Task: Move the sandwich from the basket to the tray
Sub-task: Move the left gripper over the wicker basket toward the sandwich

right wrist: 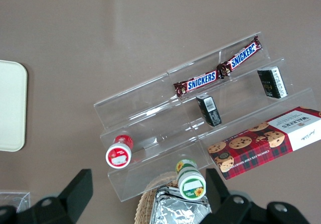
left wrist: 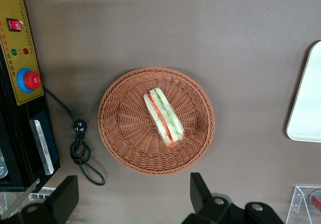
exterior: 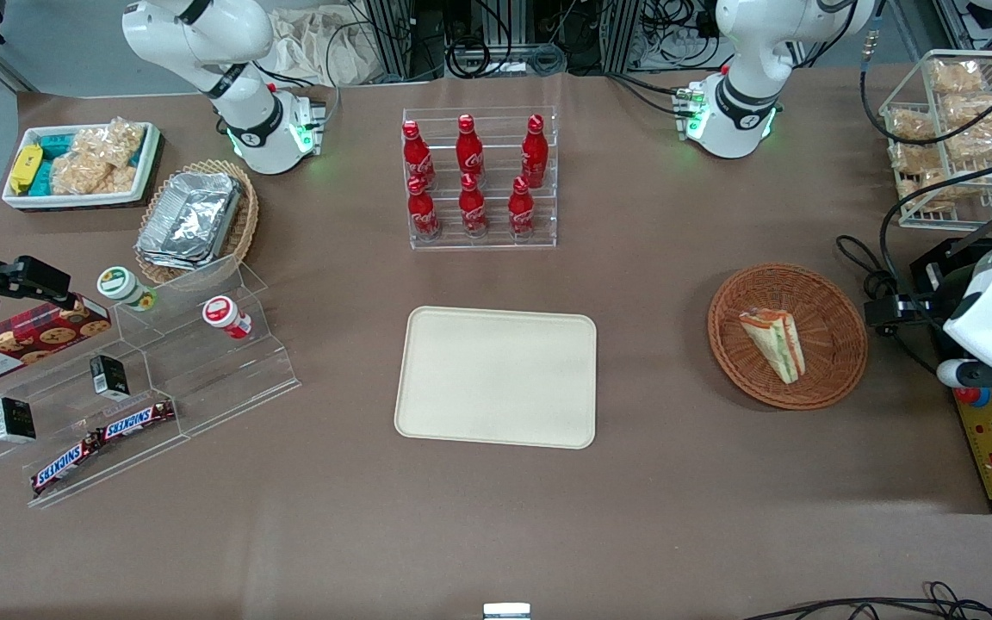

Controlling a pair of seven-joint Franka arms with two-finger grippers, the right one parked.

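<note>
Sandwich: we see it lying on its side in the middle of the basket, right of centre in the front view, its green and orange-red filling edge turned up (the clear wrap barely shows).

Basket: it sits on the counter toward the working arm's end, well apart from the tray; we judge its low woven rim leaves the wedge open to a reach from above.

Tray: bare, flat in the centre of the front view, nearer the front camera than the rack of red bottles; we read that open surface as the spot kept for the sandwich.

Gripper: the left arm's, high above the counter at the right edge of the front view; the wrist view looks straight down on the basket and the sandwich.

Jaws: spread wide, nothing between them; both dark fingers stand off the basket's rim in the wrist view.

Stage: we judge the pick is not yet begun, since the sandwich rests untouched.

Next move: we would line the jaws across the wedge's short width before descending, so that they close on the bread faces.
</note>
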